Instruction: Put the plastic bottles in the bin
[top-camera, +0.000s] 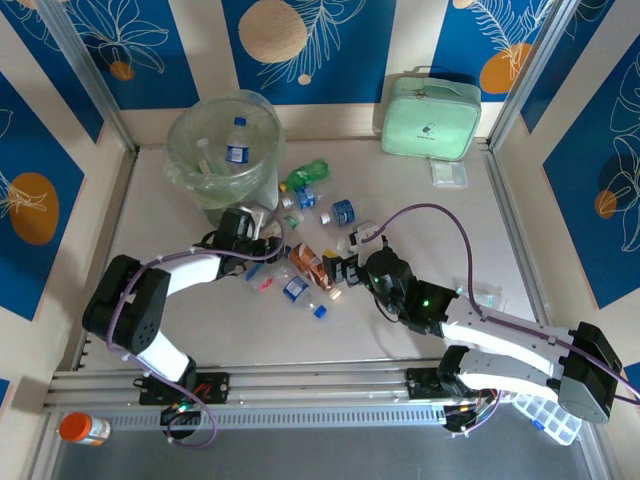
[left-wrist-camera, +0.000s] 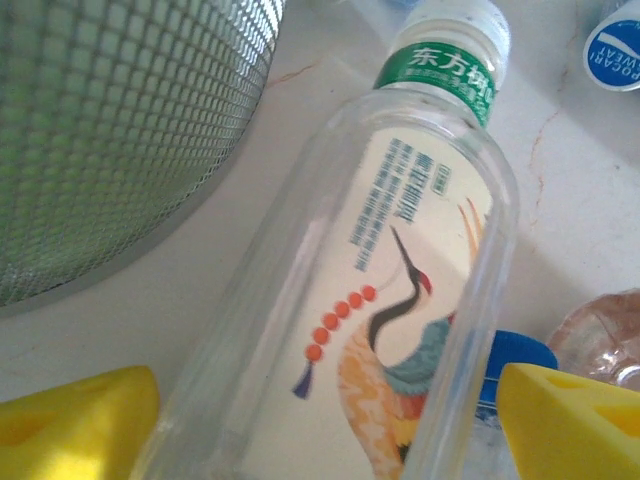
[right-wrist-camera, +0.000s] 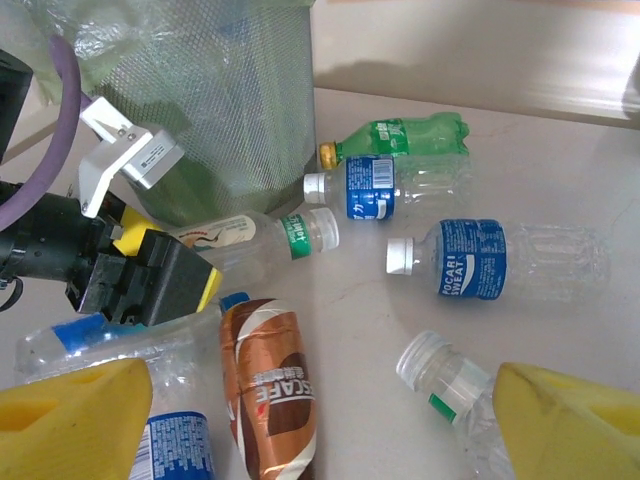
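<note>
A clear bottle with a crane label and green neck band (left-wrist-camera: 400, 250) lies on the table beside the bin (left-wrist-camera: 110, 130). My left gripper (left-wrist-camera: 325, 420) is closing around it but still wide, one yellow pad to each side. From the right wrist I see that same bottle (right-wrist-camera: 270, 238) and the left gripper (right-wrist-camera: 165, 265) by the bin's wall (right-wrist-camera: 220, 100). My right gripper (right-wrist-camera: 320, 425) hovers open over a copper coffee bottle (right-wrist-camera: 270, 390) and a clear white-capped bottle (right-wrist-camera: 445, 375). Further off lie a Pocari Sweat bottle (right-wrist-camera: 490, 258), a blue-label bottle (right-wrist-camera: 385, 187) and a green bottle (right-wrist-camera: 400, 135).
The bin (top-camera: 180, 165) stands at the back left with a bottle (top-camera: 237, 145) inside. A mint green case (top-camera: 430, 118) leans at the back wall, a small packet (top-camera: 449, 173) in front of it. An orange pill bottle (top-camera: 84, 428) lies on the near rail.
</note>
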